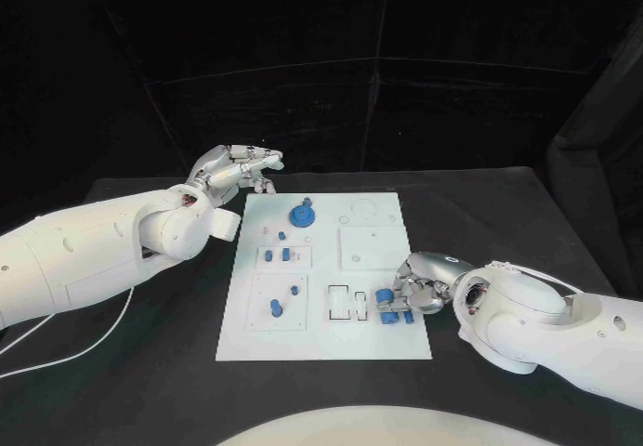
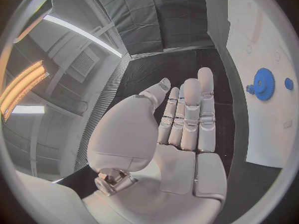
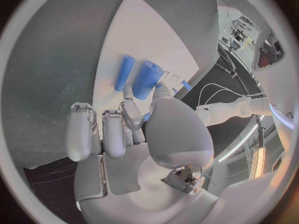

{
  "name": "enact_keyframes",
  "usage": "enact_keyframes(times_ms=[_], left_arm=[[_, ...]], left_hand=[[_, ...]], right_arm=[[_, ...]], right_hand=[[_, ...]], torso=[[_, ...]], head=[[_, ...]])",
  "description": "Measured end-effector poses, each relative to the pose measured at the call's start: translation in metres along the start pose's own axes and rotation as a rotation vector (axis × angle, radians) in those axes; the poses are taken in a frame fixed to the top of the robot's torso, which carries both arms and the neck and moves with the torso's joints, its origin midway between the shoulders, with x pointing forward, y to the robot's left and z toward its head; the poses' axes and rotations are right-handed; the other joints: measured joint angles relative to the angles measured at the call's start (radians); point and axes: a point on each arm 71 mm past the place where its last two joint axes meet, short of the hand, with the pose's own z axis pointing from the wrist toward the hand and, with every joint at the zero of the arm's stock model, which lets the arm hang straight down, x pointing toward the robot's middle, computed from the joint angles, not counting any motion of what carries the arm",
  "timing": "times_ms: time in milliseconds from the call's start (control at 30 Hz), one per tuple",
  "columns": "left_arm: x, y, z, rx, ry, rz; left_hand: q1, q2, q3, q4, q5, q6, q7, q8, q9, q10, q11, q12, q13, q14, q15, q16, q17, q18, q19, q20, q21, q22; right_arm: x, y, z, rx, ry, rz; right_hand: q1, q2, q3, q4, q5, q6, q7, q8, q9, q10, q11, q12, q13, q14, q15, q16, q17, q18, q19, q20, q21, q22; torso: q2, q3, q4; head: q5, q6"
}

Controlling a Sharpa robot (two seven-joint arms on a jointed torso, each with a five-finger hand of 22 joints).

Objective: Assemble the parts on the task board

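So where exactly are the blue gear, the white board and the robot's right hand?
blue gear (image 1: 304,216): head view, middle of its toothed disc.
white board (image 1: 375,348): head view, bare patch near its front edge.
right hand (image 1: 418,286): head view, middle of the silver hand at the board's edge.

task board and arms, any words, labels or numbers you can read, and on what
No text can be read.
Task board: no print shows on it.
Robot's own body, seen in the right wrist view: dark lettering on its white shell, too small and bent to read.
Left hand, right hand: no markings.
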Motion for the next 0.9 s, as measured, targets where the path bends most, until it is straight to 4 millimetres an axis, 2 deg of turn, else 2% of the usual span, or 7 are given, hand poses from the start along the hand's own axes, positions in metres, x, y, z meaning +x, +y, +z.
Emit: enact_keyframes(times_ms=[300, 400, 500, 700, 900], left_arm=[[-0.001, 0.0, -0.001, -0.001, -0.002, 0.001], [-0.001, 0.0, -0.001, -0.001, -0.002, 0.0], [-0.001, 0.0, -0.001, -0.001, -0.002, 0.0], [-0.001, 0.0, -0.001, -0.001, -0.001, 0.0], [-0.001, 0.001, -0.001, -0.002, -0.002, 0.0]], left_hand=[[0.0, 0.0, 0.0, 0.0, 0.0, 0.0, 0.0, 0.0, 0.0, 0.0, 0.0, 0.0, 0.0, 0.0, 0.0, 0.0, 0.0, 0.0, 0.0, 0.0, 0.0, 0.0], [0.0, 0.0, 0.0, 0.0, 0.0, 0.0, 0.0, 0.0, 0.0, 0.0, 0.0, 0.0, 0.0, 0.0, 0.0, 0.0, 0.0, 0.0, 0.0, 0.0, 0.0, 0.0], [0.0, 0.0, 0.0, 0.0, 0.0, 0.0, 0.0, 0.0, 0.0, 0.0, 0.0, 0.0, 0.0, 0.0, 0.0, 0.0, 0.0, 0.0, 0.0, 0.0, 0.0, 0.0], [0.0, 0.0, 0.0, 0.0, 0.0, 0.0, 0.0, 0.0, 0.0, 0.0, 0.0, 0.0, 0.0, 0.0, 0.0, 0.0, 0.0, 0.0, 0.0, 0.0, 0.0, 0.0], [0.0, 0.0, 0.0, 0.0, 0.0, 0.0, 0.0, 0.0, 0.0, 0.0, 0.0, 0.0, 0.0, 0.0, 0.0, 0.0, -0.002, 0.0, 0.0, 0.0, -0.004, -0.001]], right_arm=[[0.004, 0.006, 0.005, -0.01, 0.003, -0.006], [0.004, 0.006, 0.006, -0.011, 0.001, -0.007], [0.005, 0.006, 0.006, -0.011, -0.002, -0.002], [0.007, 0.006, 0.002, 0.002, -0.01, 0.029], [0.007, 0.007, -0.01, 0.011, -0.023, 0.104]], right_hand=[[0.008, 0.008, 0.0, 0.0, 0.016, 0.0, -0.007, 0.018, 0.009, 0.0, 0.0, 0.001, 0.006, 0.0, 0.0, 0.004, 0.0, 0.0, 0.0, 0.0, 0.0, 0.0], [0.016, 0.018, 0.0, 0.0, 0.034, 0.001, -0.007, 0.023, 0.01, 0.0, 0.0, 0.001, 0.011, 0.0, 0.0, 0.004, 0.0, 0.0, 0.004, -0.004, 0.0, 0.002], [0.015, 0.042, 0.001, -0.001, 0.053, 0.001, -0.008, 0.027, 0.016, 0.0, 0.0, 0.001, 0.015, 0.0, 0.0, 0.004, 0.0, 0.0, 0.004, -0.004, 0.0, 0.003], [0.036, 0.071, 0.003, -0.003, 0.099, -0.01, -0.016, 0.041, 0.021, 0.004, -0.004, 0.001, 0.025, 0.004, -0.004, 0.008, 0.0, 0.0, 0.004, -0.004, 0.004, 0.007], [0.045, 0.08, 0.0, -0.008, 0.133, -0.013, -0.016, 0.045, 0.028, 0.006, -0.006, 0.001, 0.028, 0.004, -0.004, 0.012, 0.0, 0.0, 0.004, -0.004, 0.004, 0.007]], torso=[[0.001, -0.0002, 0.0005], [0.0, -0.0002, 0.0011], [0.0, -0.0004, 0.0013], [-0.002, -0.0003, 0.0014], [-0.002, -0.0007, 0.0017]], head=[[0.002, -0.003], [0.002, -0.003], [0.002, -0.003], [0.002, 0.004], [0.003, 0.009]])
